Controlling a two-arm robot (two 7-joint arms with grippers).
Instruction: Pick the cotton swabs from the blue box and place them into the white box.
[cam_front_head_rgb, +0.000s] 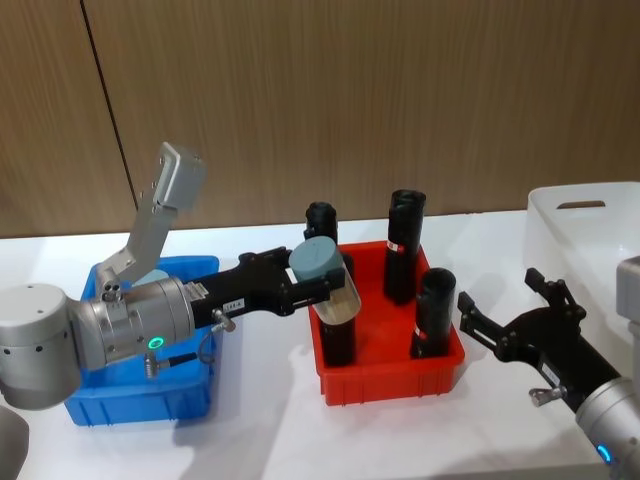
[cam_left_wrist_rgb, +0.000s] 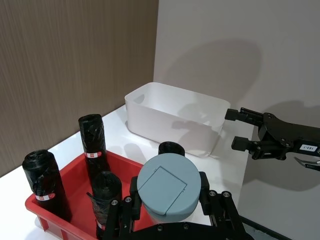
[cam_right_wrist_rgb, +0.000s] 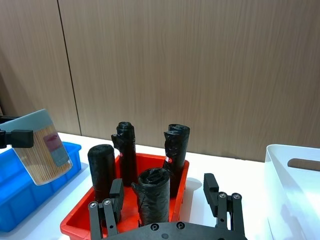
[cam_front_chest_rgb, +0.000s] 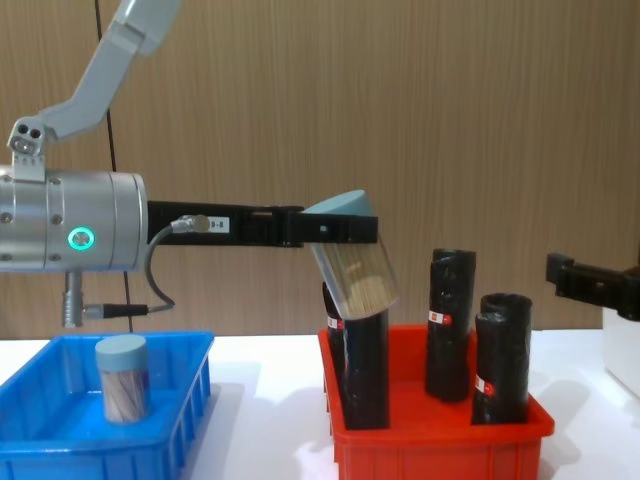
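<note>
My left gripper (cam_front_head_rgb: 318, 282) is shut on one tub of cotton swabs (cam_front_head_rgb: 326, 272), a clear cylinder with a pale blue-grey lid (cam_left_wrist_rgb: 167, 187). It holds the tub tilted in the air over the left end of the red bin (cam_front_head_rgb: 390, 378), as the chest view shows (cam_front_chest_rgb: 355, 265). A second tub of cotton swabs (cam_front_chest_rgb: 123, 378) stands upright in the blue box (cam_front_head_rgb: 140, 402) at the left. The white box (cam_front_head_rgb: 590, 232) sits at the far right. My right gripper (cam_front_head_rgb: 503, 302) hovers open and empty between the red bin and the white box.
Several tall black rolls (cam_front_head_rgb: 403, 245) with red-white labels stand in the red bin, under and beside the held tub. A wooden wall closes off the back. Bare white table lies in front of the bins.
</note>
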